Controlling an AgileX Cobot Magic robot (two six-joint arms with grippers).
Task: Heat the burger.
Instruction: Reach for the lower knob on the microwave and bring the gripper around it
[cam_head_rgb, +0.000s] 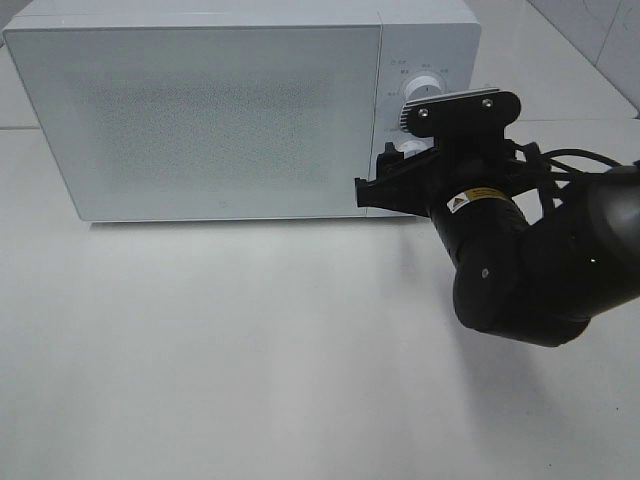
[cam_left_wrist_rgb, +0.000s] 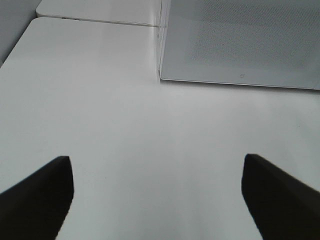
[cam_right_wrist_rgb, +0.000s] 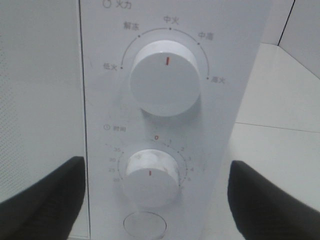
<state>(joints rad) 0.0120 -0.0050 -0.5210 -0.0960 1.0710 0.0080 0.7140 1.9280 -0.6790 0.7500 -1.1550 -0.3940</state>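
Observation:
The burger is out of view; the white microwave (cam_head_rgb: 200, 110) stands with its door shut, and the frosted door hides the inside. My right gripper (cam_head_rgb: 395, 175) is up against the control panel, open, its fingers either side of the lower timer knob (cam_right_wrist_rgb: 151, 177) without touching it. In the right wrist view the right gripper (cam_right_wrist_rgb: 156, 210) holds nothing. The timer knob's red mark points roughly at the 0. Above it is the power knob (cam_right_wrist_rgb: 165, 77), mark straight up. My left gripper (cam_left_wrist_rgb: 157, 200) hangs open and empty over the white table (cam_left_wrist_rgb: 100, 125), short of the microwave's (cam_left_wrist_rgb: 240, 40) front left corner.
A round button (cam_right_wrist_rgb: 145, 225) sits below the timer knob. The right arm's black body (cam_head_rgb: 540, 260) hangs over the table in front of the panel. A table seam (cam_left_wrist_rgb: 100, 20) runs behind the microwave's left side.

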